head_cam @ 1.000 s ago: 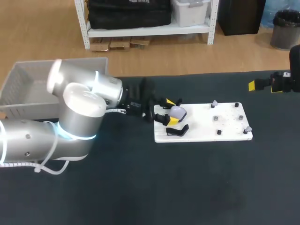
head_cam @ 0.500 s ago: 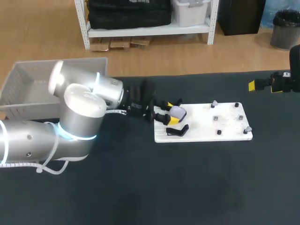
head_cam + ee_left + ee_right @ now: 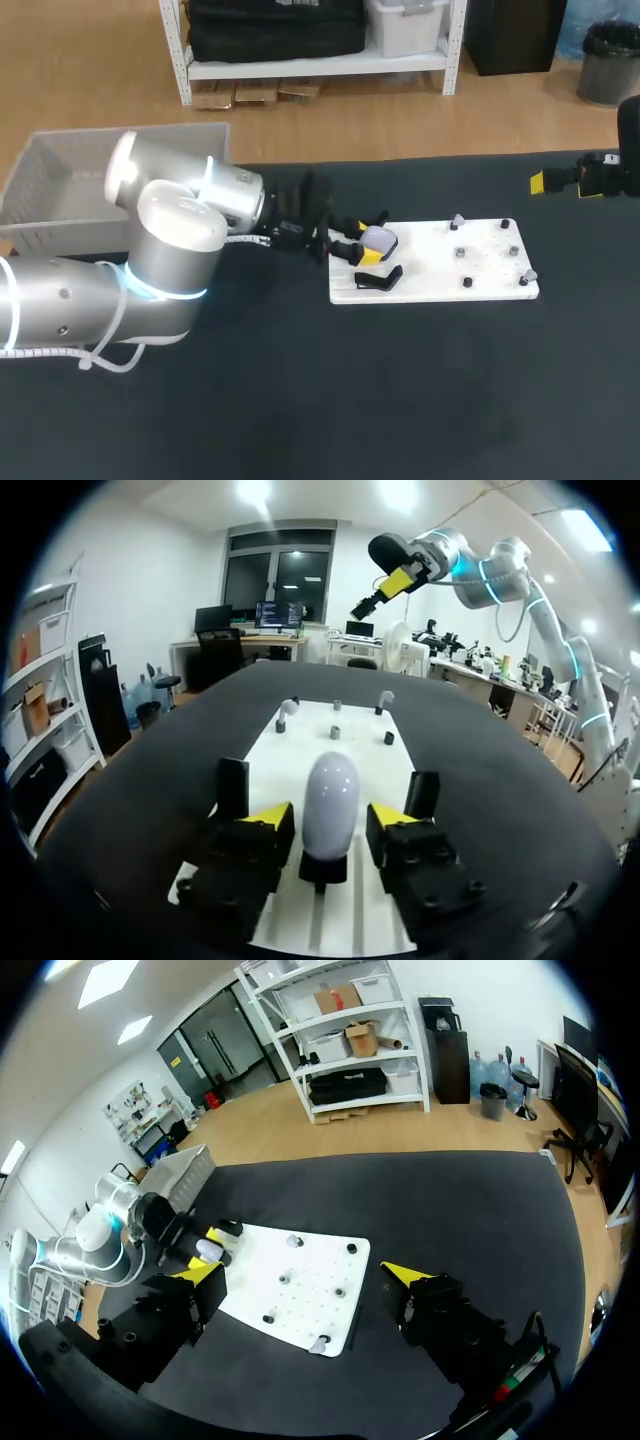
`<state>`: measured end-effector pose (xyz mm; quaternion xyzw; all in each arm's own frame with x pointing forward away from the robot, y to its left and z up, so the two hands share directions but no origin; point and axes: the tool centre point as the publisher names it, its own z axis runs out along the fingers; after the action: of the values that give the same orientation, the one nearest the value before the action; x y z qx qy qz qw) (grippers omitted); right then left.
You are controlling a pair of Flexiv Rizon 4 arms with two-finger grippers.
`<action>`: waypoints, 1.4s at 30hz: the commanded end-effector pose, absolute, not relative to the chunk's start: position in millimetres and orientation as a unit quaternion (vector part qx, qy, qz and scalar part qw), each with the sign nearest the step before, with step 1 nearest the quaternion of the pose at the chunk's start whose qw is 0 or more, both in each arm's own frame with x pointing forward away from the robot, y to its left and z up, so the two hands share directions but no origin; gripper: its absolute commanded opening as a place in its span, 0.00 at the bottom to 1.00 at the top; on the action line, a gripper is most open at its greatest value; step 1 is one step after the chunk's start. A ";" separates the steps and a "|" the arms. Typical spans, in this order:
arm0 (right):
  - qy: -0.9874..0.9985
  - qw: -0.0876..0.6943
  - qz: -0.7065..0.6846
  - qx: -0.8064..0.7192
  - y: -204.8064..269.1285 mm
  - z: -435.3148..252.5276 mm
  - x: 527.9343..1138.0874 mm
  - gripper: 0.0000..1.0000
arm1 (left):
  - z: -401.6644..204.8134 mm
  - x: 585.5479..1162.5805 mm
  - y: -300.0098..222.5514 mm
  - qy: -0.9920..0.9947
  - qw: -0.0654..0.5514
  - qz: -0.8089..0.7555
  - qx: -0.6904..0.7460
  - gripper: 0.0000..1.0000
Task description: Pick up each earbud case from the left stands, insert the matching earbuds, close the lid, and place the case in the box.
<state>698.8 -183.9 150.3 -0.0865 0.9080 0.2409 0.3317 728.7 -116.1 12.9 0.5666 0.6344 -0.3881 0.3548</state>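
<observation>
Over the white board (image 3: 440, 268), left tool (image 3: 330, 818) straddles the earbud case (image 3: 331, 785) without touching; right tool (image 3: 305, 1272) gapes wide, empty.

The board (image 3: 430, 268) lies on the table (image 3: 400, 400), right of its middle. At the board's left end the earbud case (image 3: 380, 240) stands upright on a stand, between the fingers of my left gripper (image 3: 328, 818), with a gap on each side. An empty stand (image 3: 379, 280) sits just in front of it. Pegs (image 3: 466, 283) occupy the board's right half. The box (image 3: 60, 190) is at the table's far left. My right gripper (image 3: 560, 181) is at the far right, well apart from the board.
</observation>
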 end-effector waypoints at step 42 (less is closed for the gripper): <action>0.913 0.318 0.238 -0.095 -176.3 150.3 700.2 1.00 | 68.9 741.1 -101.7 0.589 0.396 -0.401 0.579 0.00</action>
<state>698.2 -183.0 149.8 -0.0883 0.9084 0.2405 0.3305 744.8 -102.9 61.6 0.5814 0.5892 -0.4050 0.3882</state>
